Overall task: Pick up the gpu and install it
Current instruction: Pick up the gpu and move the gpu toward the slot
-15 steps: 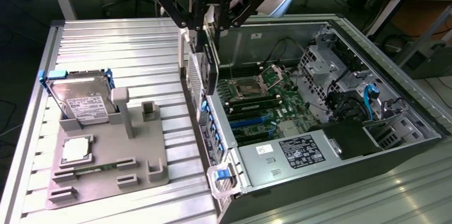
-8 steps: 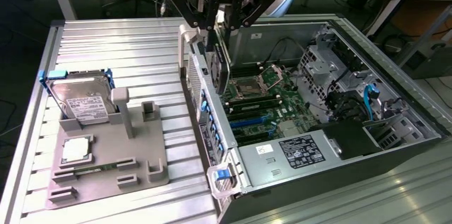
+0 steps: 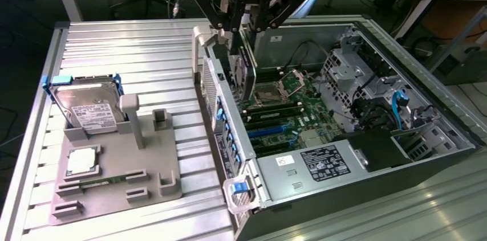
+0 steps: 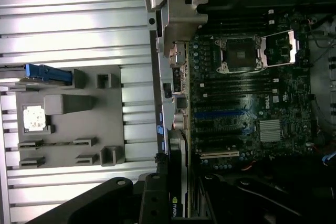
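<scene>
I read ROBOTIQ in white on the body of the tool (image 3: 245,27), at the top middle of the exterior view. The wrist view shows a green-and-white NVIDIA logo (image 4: 175,206) on the edge of the graphics card (image 3: 245,73). In the lower middle of the exterior view, a white sticker (image 3: 285,160) and a black sticker (image 3: 329,161) lie inside the computer case (image 3: 365,195). Their print is too small for me to read, as is the print on the white label of the hard drive (image 3: 88,110).

The tool's two jaws are drawn partway in and clamped on the card's upper edge. The card hangs straight down from them on edge, inside the case near its wall on the exterior view's left, over the motherboard (image 3: 285,118). I cannot tell whether its lower edge touches the board.

The case lies open on the ribbed metal bench (image 3: 122,47). It holds the motherboard with an opened processor socket (image 3: 275,90), black and blue slots, and cables.

On the exterior view's left, a grey holder (image 3: 152,167) sits on the bench. The hard drive stands upright in it between blue rails, and a processor chip (image 3: 82,162) lies flat in a recess just below.
</scene>
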